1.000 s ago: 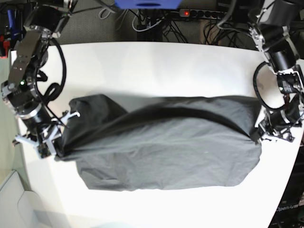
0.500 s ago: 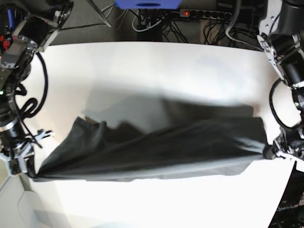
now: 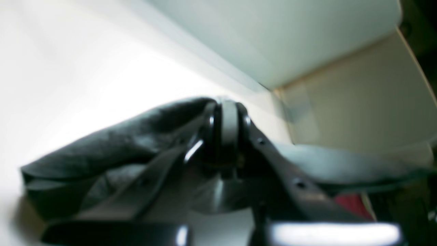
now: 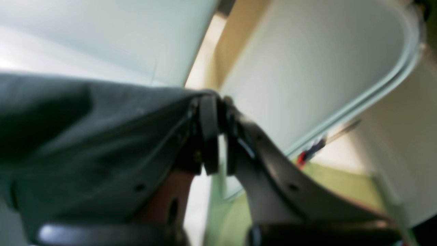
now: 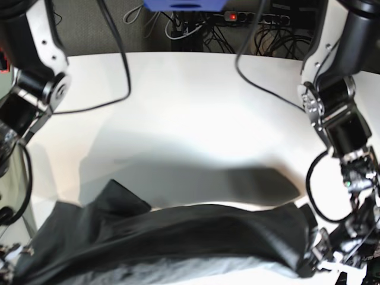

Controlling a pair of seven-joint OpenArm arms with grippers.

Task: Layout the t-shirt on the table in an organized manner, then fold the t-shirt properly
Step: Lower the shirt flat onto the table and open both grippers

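One t-shirt [image 5: 172,237] hangs stretched over one white counter [image 5: 190,107], between two claws: left claw [image 3: 227,118] and right claw [image 4: 213,116] each pinching an end

Tangled cables [image 5: 196,29] and power strip [image 5: 252,16] behind.

Dark grey t-shirt [image 5: 178,237], stretched wide and lifted, hanging in folds over near edge of white table [image 5: 190,101]; one flap poking up at one end.
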